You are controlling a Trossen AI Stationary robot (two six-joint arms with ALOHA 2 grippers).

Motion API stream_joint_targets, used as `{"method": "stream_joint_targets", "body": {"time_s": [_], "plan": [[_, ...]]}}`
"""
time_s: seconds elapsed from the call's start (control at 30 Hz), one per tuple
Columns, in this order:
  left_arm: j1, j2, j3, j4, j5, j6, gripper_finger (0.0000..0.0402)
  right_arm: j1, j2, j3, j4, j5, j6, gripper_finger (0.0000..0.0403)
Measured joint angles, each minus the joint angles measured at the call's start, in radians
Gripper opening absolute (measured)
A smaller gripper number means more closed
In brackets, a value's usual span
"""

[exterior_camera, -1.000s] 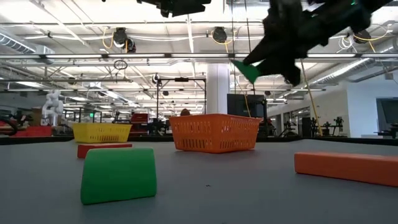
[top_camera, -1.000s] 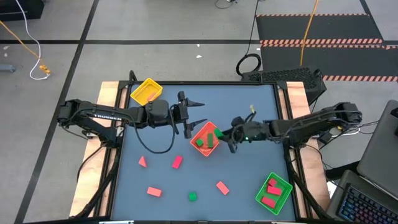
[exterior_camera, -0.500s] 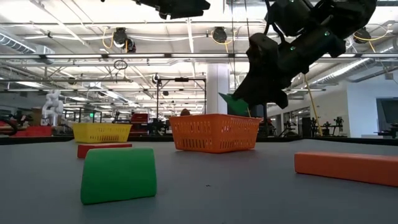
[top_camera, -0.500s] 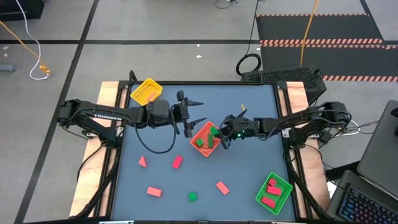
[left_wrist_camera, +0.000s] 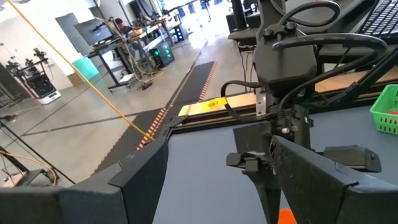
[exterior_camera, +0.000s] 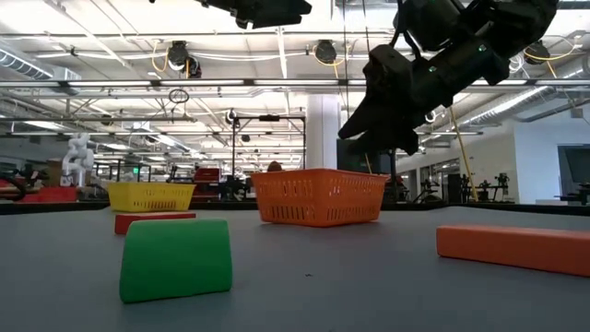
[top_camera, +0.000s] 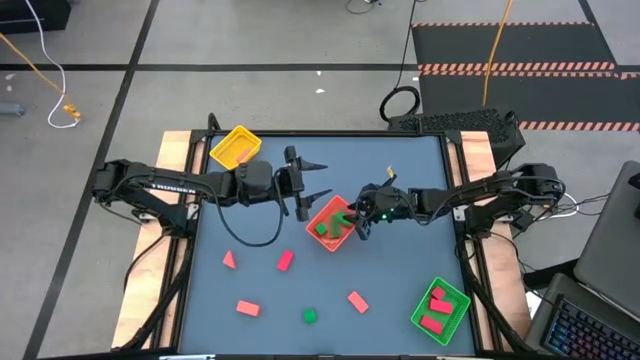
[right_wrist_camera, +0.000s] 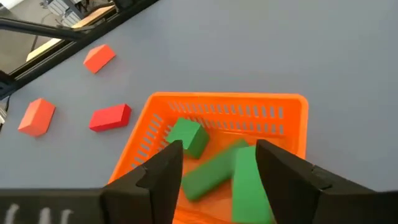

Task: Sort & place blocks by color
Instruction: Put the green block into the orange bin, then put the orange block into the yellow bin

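Right gripper (top_camera: 359, 222) over orange tray (top_camera: 322, 213) holding green blocks (top_camera: 332, 226); left gripper (top_camera: 316, 180) beside tray.

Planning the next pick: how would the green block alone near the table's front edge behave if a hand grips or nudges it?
The green block looks solid with a broad flat base, so it would probably slide, not tip or roll. Its smooth, slightly slanted sides might slip in a loose grip. Being small, it is likely light.

Matt smooth green blocks (right_wrist_camera: 214, 168) in an orange plastic lattice-walled tray (right_wrist_camera: 292, 118) on matt grey tabletop (right_wrist_camera: 249, 43)
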Motion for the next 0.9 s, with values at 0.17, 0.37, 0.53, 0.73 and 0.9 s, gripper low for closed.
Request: {"method": "stream_joint_targets", "body": {"time_s": [0.17, 0.37, 0.53, 0.73, 0.9], "plan": [[0.0, 0.0, 0.0, -0.013, 0.0, 0.0, 0.0283, 0.0, 0.0, 0.0, 0.019, 0.0, -0.017, 0.0222], [0.0, -0.013, 0.0, -0.061, 0.0, -0.04, 0.0283, 0.001, 0.0, 0.0, 0.184, -0.001, -0.079, 0.0232], [0.0, -0.069, 0.0, -0.118, -0.02, -0.196, 0.0283, 0.001, 0.0, 0.0, 0.314, 0.0, -0.243, 0.0229], [-0.005, -0.149, 0.001, -0.263, -0.063, -0.399, 0.0282, -0.025, 0.0, 0.0, 0.388, 0.087, -0.409, 0.0224], [-0.032, -0.196, 0.0, -0.5, -0.142, -0.534, 0.0282, -0.039, -0.001, 0.0, 0.4, 0.107, -0.464, 0.0224]]}}
